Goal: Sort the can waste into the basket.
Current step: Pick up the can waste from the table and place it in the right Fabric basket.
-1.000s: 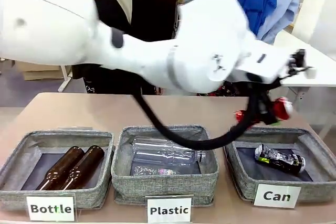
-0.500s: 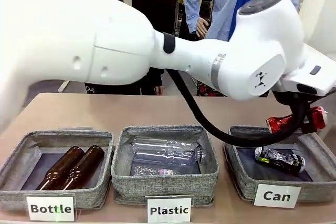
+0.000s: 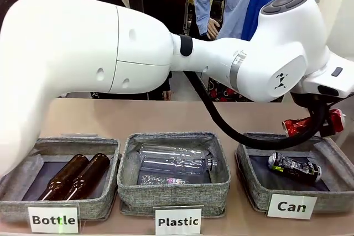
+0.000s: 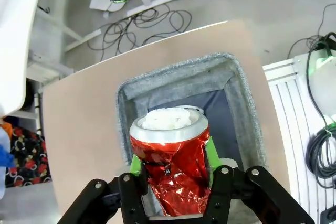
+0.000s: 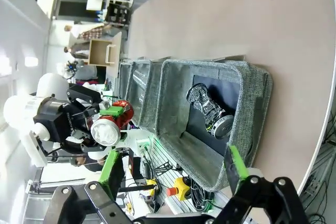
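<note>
Red can [image 4: 170, 169] clamped in the left pincer [image 4: 172, 162] above the basket [image 4: 239, 93]; right pincer [image 5: 173, 170] gapes empty

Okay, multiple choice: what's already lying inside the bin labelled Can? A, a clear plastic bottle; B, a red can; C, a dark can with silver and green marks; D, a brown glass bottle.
C: the dark can lies on the lining of the Can basket, while the red can is clamped in the left gripper above it.

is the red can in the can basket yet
Not yet. The red can is clamped in the left gripper, held above the basket.
</note>
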Robot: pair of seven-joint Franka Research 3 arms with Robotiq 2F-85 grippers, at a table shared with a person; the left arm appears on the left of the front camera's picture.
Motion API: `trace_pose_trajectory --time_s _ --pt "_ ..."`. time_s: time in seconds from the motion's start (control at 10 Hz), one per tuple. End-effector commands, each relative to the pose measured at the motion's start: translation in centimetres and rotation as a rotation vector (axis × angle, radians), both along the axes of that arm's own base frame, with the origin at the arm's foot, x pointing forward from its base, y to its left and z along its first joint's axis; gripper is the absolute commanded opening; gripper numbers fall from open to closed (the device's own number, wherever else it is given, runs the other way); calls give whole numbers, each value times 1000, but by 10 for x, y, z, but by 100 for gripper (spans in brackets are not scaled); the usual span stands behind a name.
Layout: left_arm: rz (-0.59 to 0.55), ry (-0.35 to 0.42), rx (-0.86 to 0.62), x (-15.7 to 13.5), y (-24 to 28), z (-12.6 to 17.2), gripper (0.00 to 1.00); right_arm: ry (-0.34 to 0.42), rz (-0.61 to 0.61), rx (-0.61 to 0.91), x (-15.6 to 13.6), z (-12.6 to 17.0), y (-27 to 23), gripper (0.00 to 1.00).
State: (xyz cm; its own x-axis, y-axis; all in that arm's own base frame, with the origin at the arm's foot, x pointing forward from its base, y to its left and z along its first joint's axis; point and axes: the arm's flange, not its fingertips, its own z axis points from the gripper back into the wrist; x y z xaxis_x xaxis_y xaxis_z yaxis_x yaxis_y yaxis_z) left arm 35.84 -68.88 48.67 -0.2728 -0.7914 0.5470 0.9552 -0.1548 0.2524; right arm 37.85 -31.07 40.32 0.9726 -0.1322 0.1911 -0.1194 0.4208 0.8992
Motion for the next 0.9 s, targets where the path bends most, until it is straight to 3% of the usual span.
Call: trace_pose_trajectory --time_s 0.0,0.7,0.8 --pt "13 -14 14 1 -8 4 100 10 -4 -1 4 5 -2 100" --pt "20 -16 -8 3 7 13 100 0 0 0 0 0 0 100" --pt "11 26 5 5 21 17 100 2 23 11 7 0 5 100"
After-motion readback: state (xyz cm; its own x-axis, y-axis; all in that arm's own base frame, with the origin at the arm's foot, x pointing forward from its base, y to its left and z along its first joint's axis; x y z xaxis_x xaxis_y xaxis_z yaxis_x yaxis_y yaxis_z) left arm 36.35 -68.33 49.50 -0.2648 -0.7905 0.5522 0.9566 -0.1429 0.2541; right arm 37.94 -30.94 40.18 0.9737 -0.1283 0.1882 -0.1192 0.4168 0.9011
